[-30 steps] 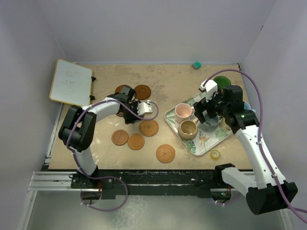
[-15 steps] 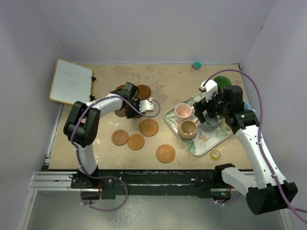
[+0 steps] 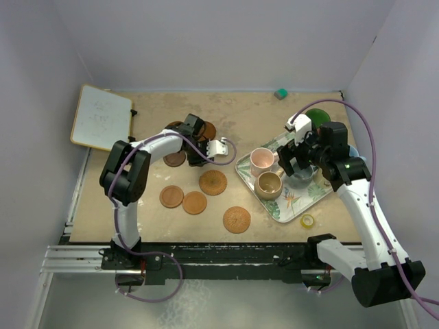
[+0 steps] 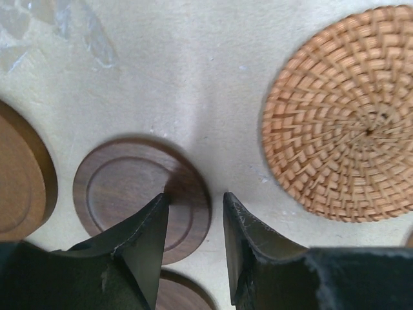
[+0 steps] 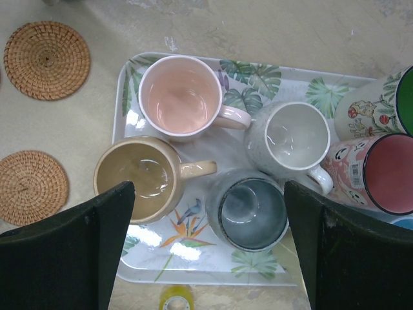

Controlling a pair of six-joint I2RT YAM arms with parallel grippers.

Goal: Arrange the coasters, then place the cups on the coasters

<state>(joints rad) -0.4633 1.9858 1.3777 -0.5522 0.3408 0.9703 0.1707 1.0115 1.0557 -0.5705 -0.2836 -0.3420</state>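
Only a barcode sticker (image 5: 353, 170) on the red mug (image 5: 388, 174); left claw (image 4: 195, 200) narrowly apart, right claw (image 5: 206, 188) wide apart.

No text or label here is legible.

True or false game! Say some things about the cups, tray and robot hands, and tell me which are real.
The pink mug sits on the leafy tray. True.
A cup stands on a woven coaster. False: the woven coasters are bare.
The right hand hangs open above the slate mug. True.
The yellow tape roll lies in the tray. False: it lies on the table beside it.
The left hand is over a dark ringed coaster. True.
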